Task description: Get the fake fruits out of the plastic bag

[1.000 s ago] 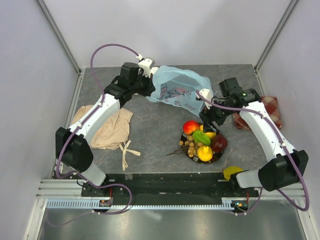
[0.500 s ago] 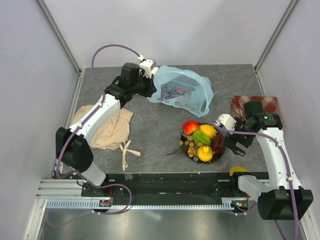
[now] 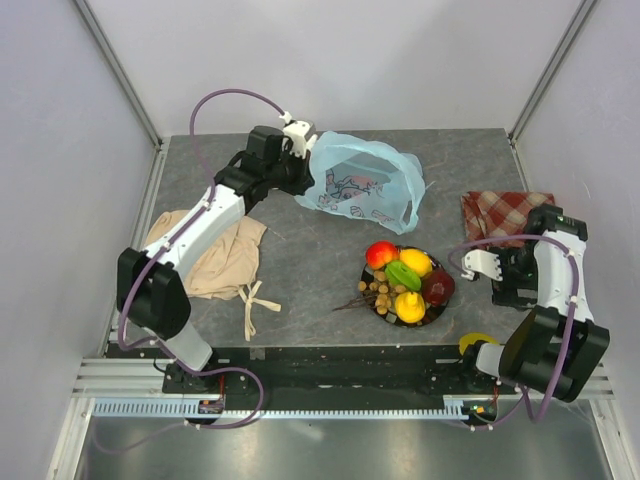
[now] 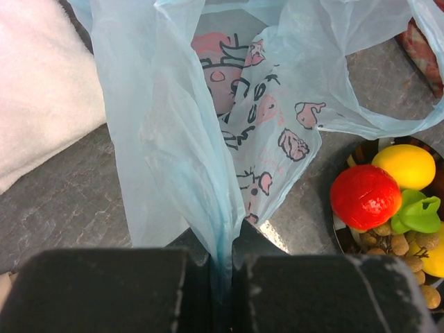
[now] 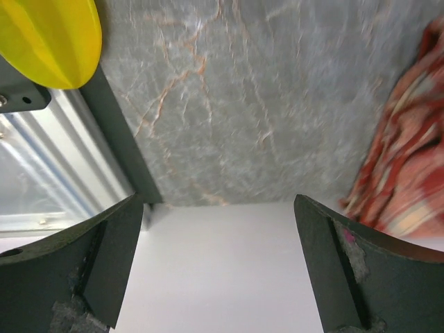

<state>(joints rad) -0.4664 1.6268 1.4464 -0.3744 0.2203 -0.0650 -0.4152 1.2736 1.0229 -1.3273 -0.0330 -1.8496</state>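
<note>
The light-blue plastic bag (image 3: 365,185) lies at the back middle of the table with its mouth open. My left gripper (image 3: 300,165) is shut on the bag's left edge, and in the left wrist view (image 4: 223,253) the bag's film (image 4: 173,132) is pinched between the jaws. The fake fruits sit on a dark plate (image 3: 443,300): a red apple (image 3: 380,253), a lemon (image 3: 415,262), a green piece (image 3: 403,275), a yellow pear (image 3: 408,306), a dark-red piece (image 3: 437,287) and a tan berry cluster (image 3: 378,292). The apple (image 4: 365,196) and lemon (image 4: 404,165) also show in the left wrist view. My right gripper (image 3: 512,288) is open and empty (image 5: 218,201) by the right wall.
A beige cloth (image 3: 215,255) lies at the left under the left arm. A red checked cloth (image 3: 505,215) lies at the right and also shows in the right wrist view (image 5: 406,166). A yellow object (image 3: 470,343) sits at the near edge by the right arm's base.
My right arm has swung from above the plate back to the right edge of the table. My left gripper has stayed shut on the bag, and the bag's mouth has stayed open.
</note>
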